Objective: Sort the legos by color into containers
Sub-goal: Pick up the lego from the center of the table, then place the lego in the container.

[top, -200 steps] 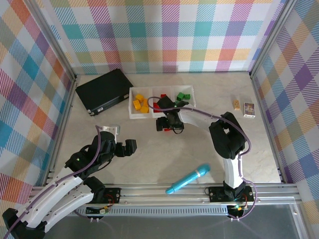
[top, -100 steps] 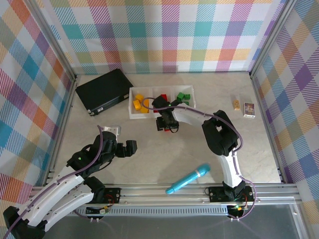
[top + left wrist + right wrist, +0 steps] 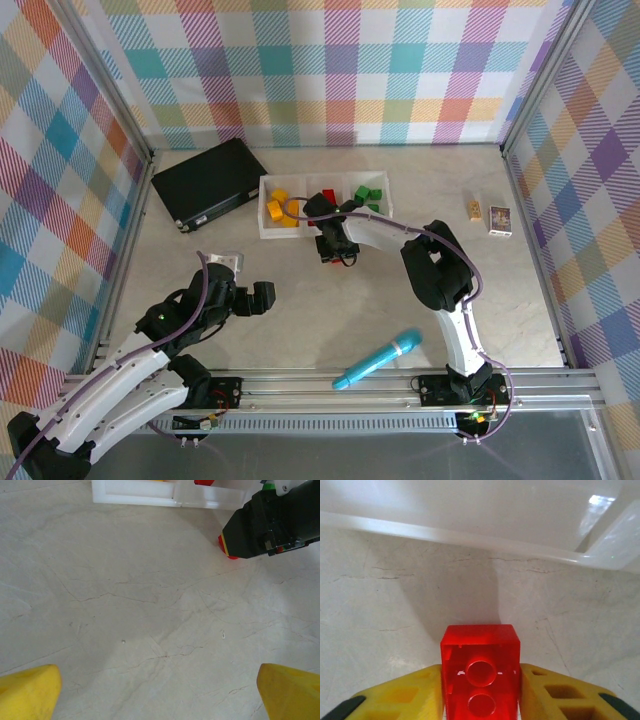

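The right gripper (image 3: pixel 480 676) is closed on a red brick (image 3: pixel 480 647). Its yellow fingers (image 3: pixel 400 695) press against both sides, and the brick's hollow underside, with two round tubes, faces the wrist camera. I cannot tell whether the brick rests on the table (image 3: pixel 300 330) or is just off it. It is just in front of the near wall of the white tray (image 3: pixel 285 234), below the middle compartment. Seen from above, the tray's left compartment holds yellow bricks (image 3: pixel 278 208), the middle one red bricks (image 3: pixel 327 196) and the right one green bricks (image 3: pixel 368 192). The left gripper (image 3: pixel 245 280) hovers over bare table well short of the tray, its jaws spread wide with nothing between them. A black case (image 3: pixel 210 180) lies left of the tray, close to its corner. A blue stick (image 3: pixel 378 360) lies near the right arm's base. Two small printed boxes (image 3: pixel 500 220) lie at the right, near the checked wall (image 3: pixel 580 150); their print is too small to read.
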Robot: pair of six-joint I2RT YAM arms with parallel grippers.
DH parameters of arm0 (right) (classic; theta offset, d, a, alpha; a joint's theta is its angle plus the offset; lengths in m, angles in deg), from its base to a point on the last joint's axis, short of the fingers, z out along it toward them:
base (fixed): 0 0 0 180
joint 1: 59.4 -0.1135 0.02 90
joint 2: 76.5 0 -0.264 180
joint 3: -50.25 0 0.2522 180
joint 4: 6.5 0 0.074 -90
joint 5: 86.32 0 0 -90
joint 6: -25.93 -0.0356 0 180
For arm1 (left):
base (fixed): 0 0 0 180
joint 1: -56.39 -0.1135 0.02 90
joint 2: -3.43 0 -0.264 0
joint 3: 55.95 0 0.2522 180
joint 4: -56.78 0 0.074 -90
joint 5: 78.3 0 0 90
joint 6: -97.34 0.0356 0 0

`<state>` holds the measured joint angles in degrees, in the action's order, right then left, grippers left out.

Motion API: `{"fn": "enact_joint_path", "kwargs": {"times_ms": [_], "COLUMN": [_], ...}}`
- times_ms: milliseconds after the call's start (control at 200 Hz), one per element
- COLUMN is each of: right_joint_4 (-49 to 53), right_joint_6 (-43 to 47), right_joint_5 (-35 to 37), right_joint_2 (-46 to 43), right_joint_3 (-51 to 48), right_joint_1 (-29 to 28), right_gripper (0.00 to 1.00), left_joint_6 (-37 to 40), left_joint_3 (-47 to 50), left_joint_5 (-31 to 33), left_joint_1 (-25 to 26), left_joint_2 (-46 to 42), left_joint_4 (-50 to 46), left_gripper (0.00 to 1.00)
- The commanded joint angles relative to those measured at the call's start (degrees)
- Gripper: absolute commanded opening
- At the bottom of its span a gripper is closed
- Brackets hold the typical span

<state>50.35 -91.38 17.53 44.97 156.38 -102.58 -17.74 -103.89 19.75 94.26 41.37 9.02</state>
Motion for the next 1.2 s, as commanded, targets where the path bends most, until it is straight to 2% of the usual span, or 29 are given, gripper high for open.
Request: {"fn": "enact_joint_path", "kwargs": {"times_ms": [0, 215, 400, 525, 730, 960, 1195], "right_joint_4": [2.75, 3.52, 3.67, 5.21, 10.05, 10.14, 4.29], "right_joint_6": [-0.03, 0.06, 1.75, 5.06, 10.87, 13.99, 14.74], "right_joint_5": [1.74, 1.71, 2.02, 2.06, 3.75, -1.18, -2.83], "right_joint_2": [0.62, -2.76, -9.76, -11.45, -4.8, 4.48, 9.66], "right_joint_3": [1.91, 2.1, 4.03, 9.21, 24.0, 37.36, 39.55], "right_joint_1": [-0.42, -0.41, -0.46, -0.42, 0.51, 3.22, 5.35], "right_gripper": [0.3, 0.2, 0.21, 0.24, 0.23, 0.22, 0.21], "left_joint_6": [-0.04, -0.06, 0.02, -0.03, -0.15, -0.64, -0.98], "left_joint_3": [0.6, 0.6, 0.51, 0.45, 0.25, -0.11, -0.02], "left_joint_5": [0.42, 0.3, 0.47, 0.49, 0.4, 0.47, 0.76], "left_joint_1": [0.37, 0.36, 0.33, 0.32, 0.37, 0.36, 0.36], "left_joint_2": [0.09, 0.21, 0.02, 0.05, 0.01, 0.05, 0.84], "left_joint_4": [0.32, 0.18, 0.16, 0.25, 0.3, 0.47, 1.35], "left_gripper": [1.0, 1.0, 0.99, 1.0, 1.0, 1.0, 1.0]}}
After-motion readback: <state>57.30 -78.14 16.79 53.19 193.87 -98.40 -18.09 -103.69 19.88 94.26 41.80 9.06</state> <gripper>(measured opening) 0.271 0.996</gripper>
